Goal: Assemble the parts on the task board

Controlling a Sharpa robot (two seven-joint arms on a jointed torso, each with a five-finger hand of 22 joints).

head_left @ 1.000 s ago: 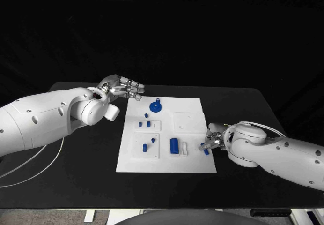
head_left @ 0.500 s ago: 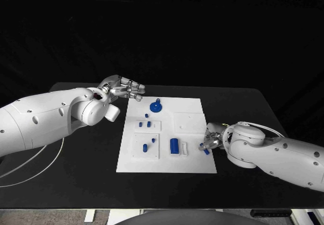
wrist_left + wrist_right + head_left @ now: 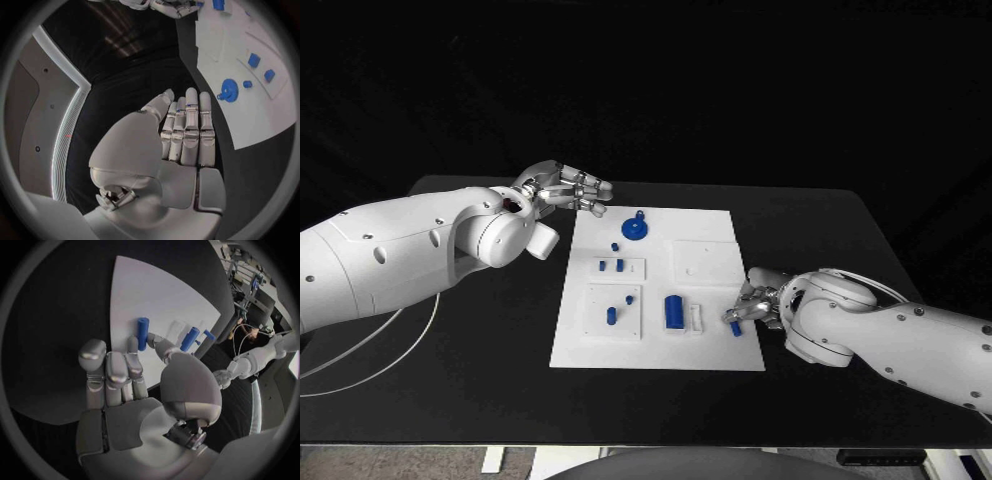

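The right hand (image 3: 750,308) has been shifted slightly nearer along the right edge of the task board (image 3: 718,348); the blue peg (image 3: 142,333) is still pinched in its fingertips, just over that edge. The left hand (image 3: 567,187) is held at the board's far left corner, fingers extended side by side, nothing grasped. A blue knob (image 3: 633,229) stands near the far edge, a blue cylinder (image 3: 674,310) toward the near middle.

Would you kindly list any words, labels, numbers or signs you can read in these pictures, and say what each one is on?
No text can be read in any view.
The task board is plain white, with no printing that shows.
The blue parts, such as the round one, carry no markings that show.
The left hand and right hand bear no legible label.
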